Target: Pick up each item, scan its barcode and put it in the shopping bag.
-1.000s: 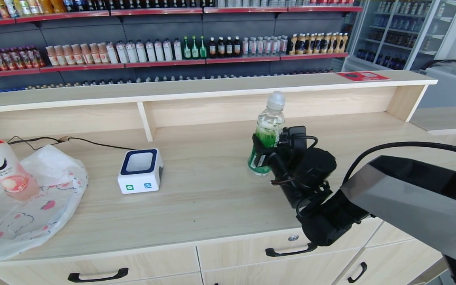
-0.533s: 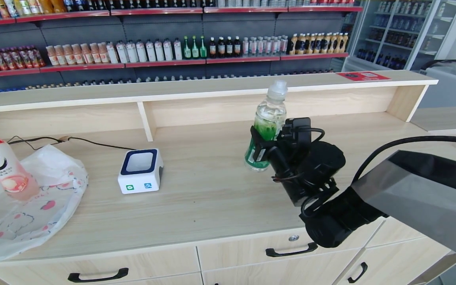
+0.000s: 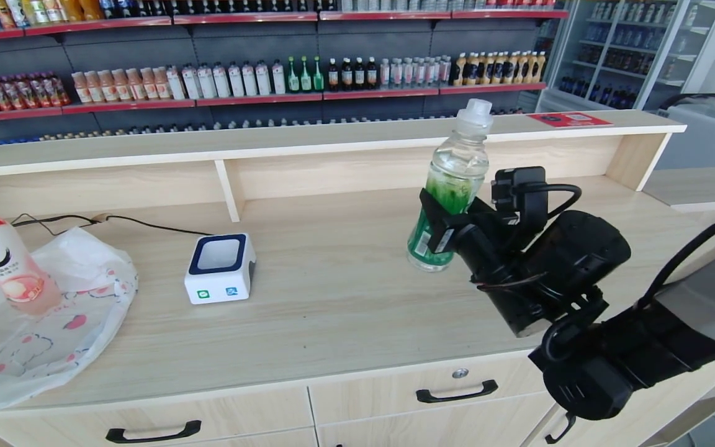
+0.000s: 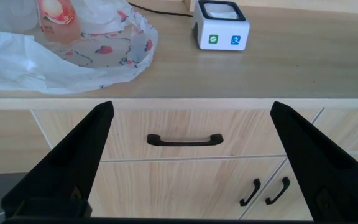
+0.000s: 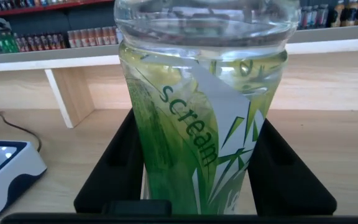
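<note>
The right gripper (image 3: 439,225) clamps a bottle (image 3: 454,177) at mid-body over the desk's (image 3: 332,323) right half, its long axis near upright with the cap tipped toward the right end, while the left gripper (image 4: 191,107) gapes open off the front edge.

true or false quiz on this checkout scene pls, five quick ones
1. The right gripper has its fingers shut on the green bottle. True.
2. The green bottle lies on its side in the shopping bag. False: it is roughly upright in the gripper, far from the bag.
3. The pink bottle stands on the scanner. False: it is over at the bag.
4. The left gripper is open and empty. True.
5. In the head view, the scanner sits between the bag and the green bottle. True.
</note>
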Controlling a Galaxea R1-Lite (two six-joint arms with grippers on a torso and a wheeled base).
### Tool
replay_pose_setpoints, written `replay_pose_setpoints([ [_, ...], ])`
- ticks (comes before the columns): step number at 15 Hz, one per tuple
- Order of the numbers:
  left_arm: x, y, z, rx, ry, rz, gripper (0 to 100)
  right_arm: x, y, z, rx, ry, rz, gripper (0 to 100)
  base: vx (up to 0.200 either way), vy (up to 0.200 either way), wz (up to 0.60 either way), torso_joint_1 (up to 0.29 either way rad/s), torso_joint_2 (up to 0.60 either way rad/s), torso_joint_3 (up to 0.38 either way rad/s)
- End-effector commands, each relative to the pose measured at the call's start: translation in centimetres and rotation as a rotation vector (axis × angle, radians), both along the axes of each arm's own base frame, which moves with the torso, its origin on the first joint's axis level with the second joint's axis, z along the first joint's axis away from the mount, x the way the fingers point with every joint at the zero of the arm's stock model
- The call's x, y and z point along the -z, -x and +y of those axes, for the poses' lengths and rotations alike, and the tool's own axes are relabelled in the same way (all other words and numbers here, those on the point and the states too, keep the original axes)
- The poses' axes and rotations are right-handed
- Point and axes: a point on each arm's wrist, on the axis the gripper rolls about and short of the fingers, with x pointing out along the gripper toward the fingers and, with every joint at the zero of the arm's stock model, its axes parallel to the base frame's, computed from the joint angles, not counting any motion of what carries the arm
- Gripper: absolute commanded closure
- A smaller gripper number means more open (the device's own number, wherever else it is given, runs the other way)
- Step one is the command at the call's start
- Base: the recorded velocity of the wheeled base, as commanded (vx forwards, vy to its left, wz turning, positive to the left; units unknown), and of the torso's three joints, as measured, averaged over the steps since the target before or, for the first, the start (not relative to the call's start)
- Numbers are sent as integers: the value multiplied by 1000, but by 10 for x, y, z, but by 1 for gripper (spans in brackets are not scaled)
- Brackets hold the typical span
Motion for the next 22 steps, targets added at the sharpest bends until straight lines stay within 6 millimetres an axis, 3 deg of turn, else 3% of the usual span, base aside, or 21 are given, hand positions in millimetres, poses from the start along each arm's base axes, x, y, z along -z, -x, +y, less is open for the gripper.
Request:
replay_pose_setpoints([
  [1,0,0,0,-1,1,-1,0,-23,30,-9,-31,-25,-35,100,0,0,0,0,0,0],
  [8,0,0,0,-1,-2,0,0,-50,105,-45,-108,-84,-62,100,0,0,0,0,0,0],
  [11,0,0,0,-1,-2,-1,0,-46,120,-56,-126,-99,-39,100,0,0,0,0,0,0],
  [14,0,0,0,0,-2,0,0,-49,131,-46,-258,-192,-15,100,0,0,0,0,0,0],
  [19,0,0,0,-1,-2,-1,0,-46,160,-20,-436,-180,10,100,0,0,0,0,0,0],
  [22,0,0,0,-1,-2,0,0,-47,166,-15,-490,-192,14,100,0,0,0,0,0,0],
])
